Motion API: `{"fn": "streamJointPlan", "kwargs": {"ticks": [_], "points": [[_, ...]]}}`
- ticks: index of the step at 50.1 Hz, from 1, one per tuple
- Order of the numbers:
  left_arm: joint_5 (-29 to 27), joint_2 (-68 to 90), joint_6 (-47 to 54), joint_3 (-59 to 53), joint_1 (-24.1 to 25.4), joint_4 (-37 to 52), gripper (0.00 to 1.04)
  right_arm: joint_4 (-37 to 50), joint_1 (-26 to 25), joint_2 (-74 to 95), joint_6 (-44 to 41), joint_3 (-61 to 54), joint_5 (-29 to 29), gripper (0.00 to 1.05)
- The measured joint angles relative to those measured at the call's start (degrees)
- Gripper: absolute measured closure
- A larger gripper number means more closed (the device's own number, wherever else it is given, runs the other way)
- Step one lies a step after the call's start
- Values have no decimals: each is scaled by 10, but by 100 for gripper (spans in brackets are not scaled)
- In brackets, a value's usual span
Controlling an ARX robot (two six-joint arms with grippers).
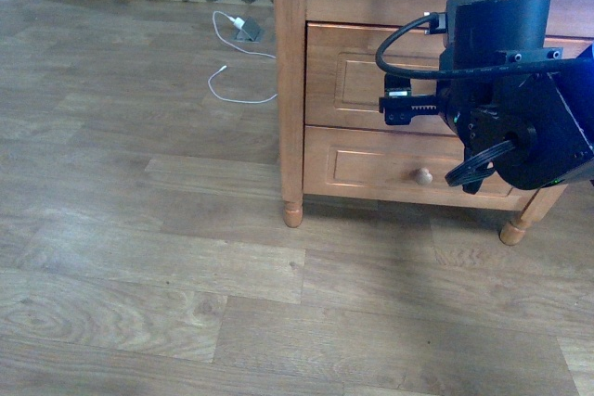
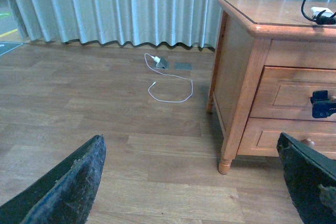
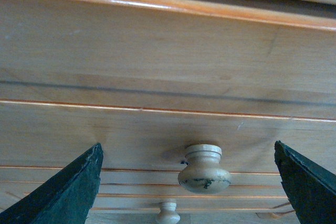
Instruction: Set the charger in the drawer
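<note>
The charger (image 2: 321,13), a small white cube with a black cable looping up from it, lies on top of the honey-brown nightstand (image 2: 247,51). It does not show in the front view. The drawer (image 1: 351,81), the upper and taller one, is shut. My right gripper (image 1: 401,105) is open in front of it. In the right wrist view its pale round knob (image 3: 204,169) sits between the spread fingers (image 3: 65,192), untouched. My left gripper (image 2: 191,182) hangs open over the floor, left of the nightstand, holding nothing.
The shallower lower drawer (image 1: 371,166) with its own knob (image 1: 423,175) is shut. A thin white cable (image 1: 243,67) with a small grey-white adapter (image 1: 244,28) lies on the wooden floor near the curtain (image 2: 121,3). The nightstand's front leg (image 1: 292,210) stands close by.
</note>
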Motion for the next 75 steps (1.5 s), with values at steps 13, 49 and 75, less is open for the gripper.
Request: {"fn": "streamJointPlan", "kwargs": {"ticks": [13,49,75], "points": [[0,0,0,0,0,0,6,4,-3,4,-14,0,-2,8],[0,0,0,0,0,0,6,6,-8,7,-18,1,1,66],[0,0,0,0,0,0,6,-21,-15,-37,24,-63,-45,83]]}}
